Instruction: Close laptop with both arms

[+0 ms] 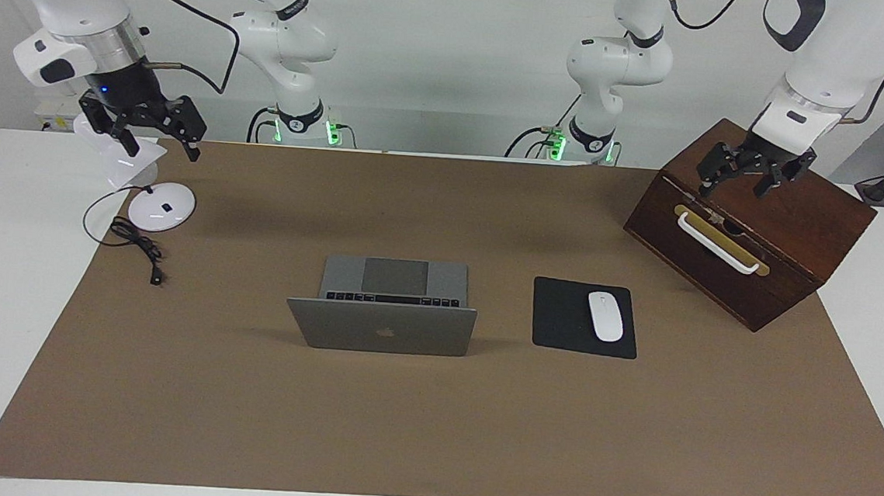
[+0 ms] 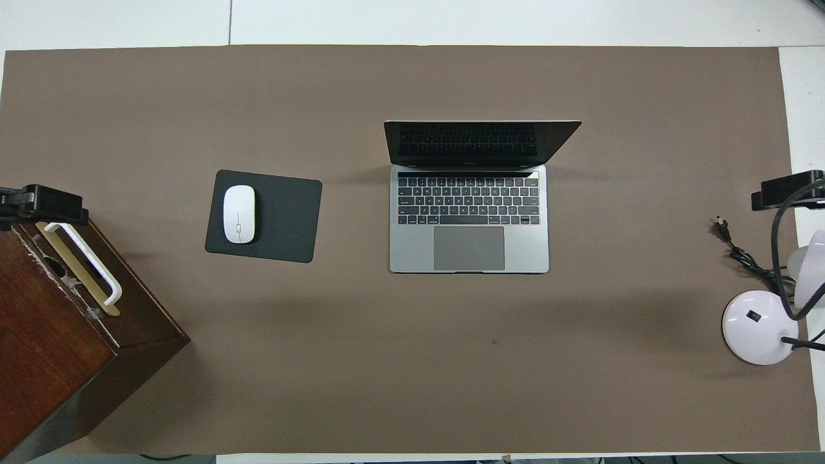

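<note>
Currently the laptop point(image 1: 383, 306) stands open at mid-table. Left gripper point(image 1: 752, 175) hangs released over the wooden box point(image 1: 770, 232); right gripper point(image 1: 156, 131) released above the lamp point(image 1: 161, 205). Rigid, hinged lid: push its top edge evenly.

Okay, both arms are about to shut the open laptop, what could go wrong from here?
1. The laptop stands open with nothing bracing it on the brown mat; an uneven push on the lid might slide or twist it.
2. The left gripper hangs over the wooden box, and the right gripper over the white lamp; either arm may clip those while swinging in.
3. The mouse beside the laptop could get knocked.
</note>
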